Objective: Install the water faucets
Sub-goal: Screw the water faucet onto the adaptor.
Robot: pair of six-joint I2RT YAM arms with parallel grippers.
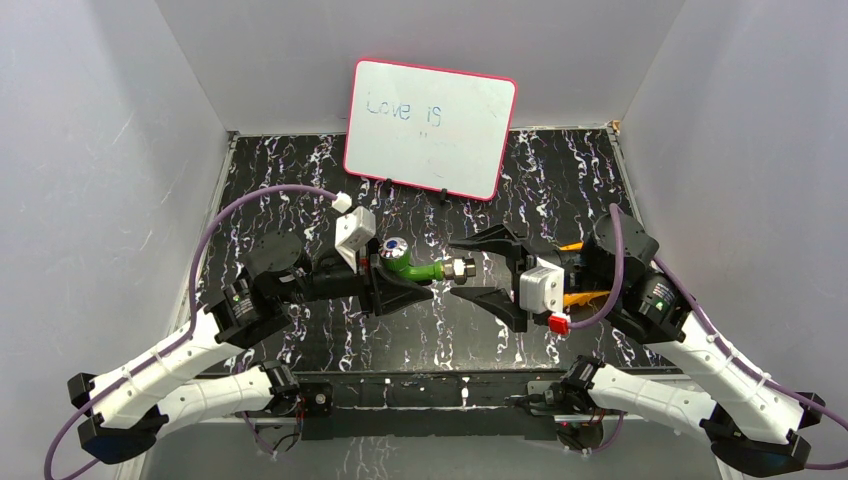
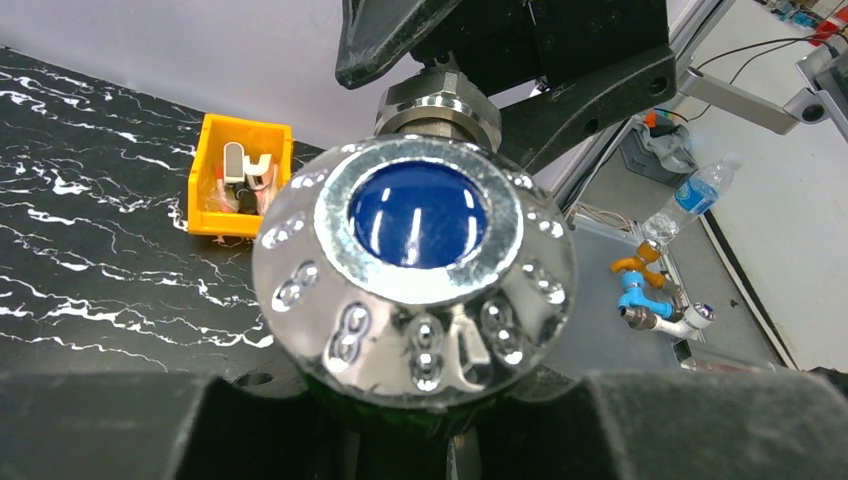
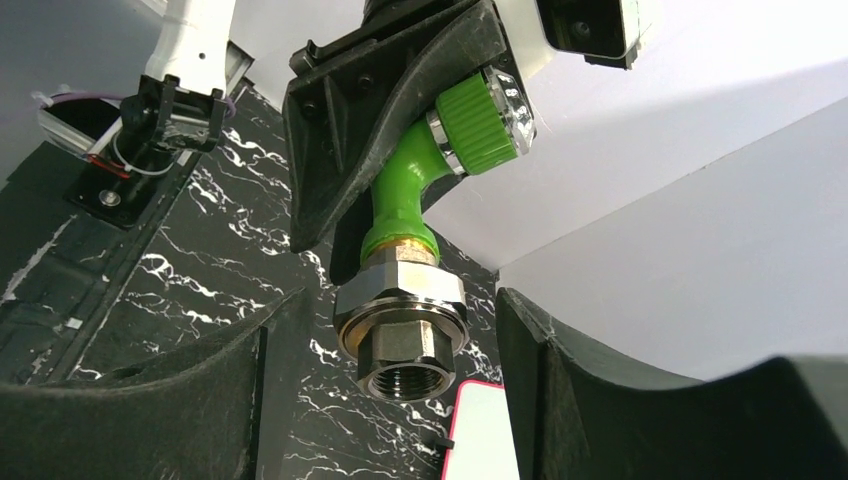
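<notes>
Closest to where I stand, along the near edge of the desk (image 1: 420, 340), the left arm (image 1: 190, 350) and the right arm (image 1: 720, 360) both bend inward toward the middle. The left hand (image 1: 398, 280) is pinched tight on the green tap (image 1: 412, 266), holding it over the middle of the desk with its length pointing toward the right edge. The tap's round blue-and-silver knob (image 2: 420, 215) sits at the left-hand end and faces up. Its silver threaded fitting (image 3: 402, 330) sticks out toward the right hand (image 1: 458, 270), whose fingers are spread wide, one on either side of the fitting with a gap on both sides. Behind that hand, toward the right edge, sits an orange tray (image 2: 222, 224) with small pieces in it. Farthest off, a red-framed whiteboard (image 1: 430, 128) leans at the far edge, with "Love is" written on it.
</notes>
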